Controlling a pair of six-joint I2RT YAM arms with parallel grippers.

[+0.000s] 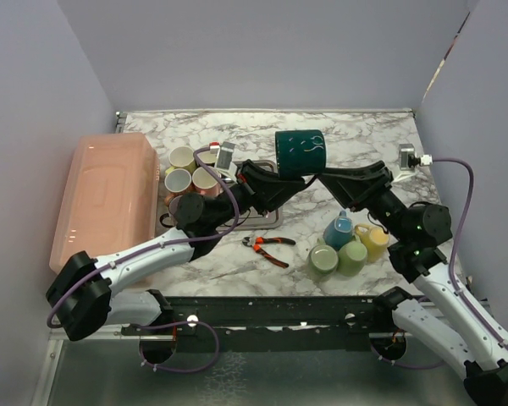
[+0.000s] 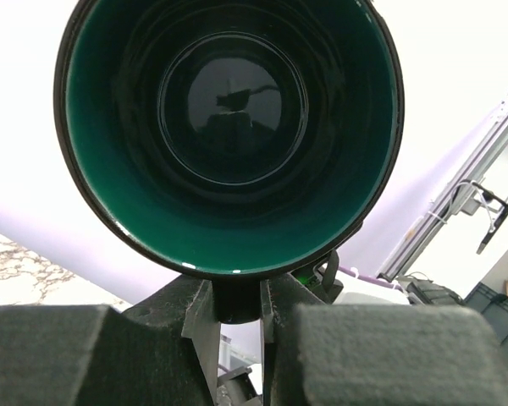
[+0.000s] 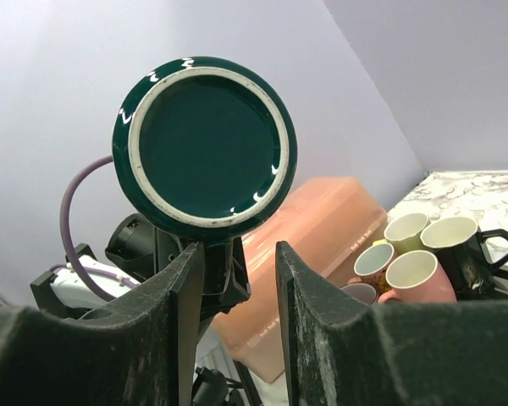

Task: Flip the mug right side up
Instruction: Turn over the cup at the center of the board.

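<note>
Mug [image 1: 300,152] is off the counter [image 1: 364,135], up in the air beyond the pliers [image 1: 268,244], btwn the two arms. Lying roughly on its side, mouth toward the left arm, base toward the right.

Left fingers [image 2: 196,326]: pinched nearly closed on a dark stub under the rim; I read it as the handle. Right fingers [image 3: 184,292]: partway apart, gripping nothing. The mug base sits just past their tips.

Risks (my judgement):
- Whole load hangs on one narrow handle pinch. If the left wrist rolls fast to bring the mouth up, the mug may pivot in the pinch or slip out and drop onto the counter near the pliers.
- Right fingers are close to the base, so an off-centre re-close could knock the mug instead of catching it.
- Set-down room is ample, but four mugs [image 1: 347,245] sit right of the pliers, and more mugs [image 1: 190,173] sit far-left of the pliers by the pink bin [image 1: 106,199]. A wide swing could clip either group.

Views:
- Left wrist cam looks straight into the mouth (green glaze, empty) and shows the pinch, but no base.
- Right wrist cam shows the base w/ pale ring and the gap btwn its own fingers, but no mouth.
- Only the top cam shows the mug raised over the counter w.r.t. the pliers, but it can't resolve either grip.
</note>
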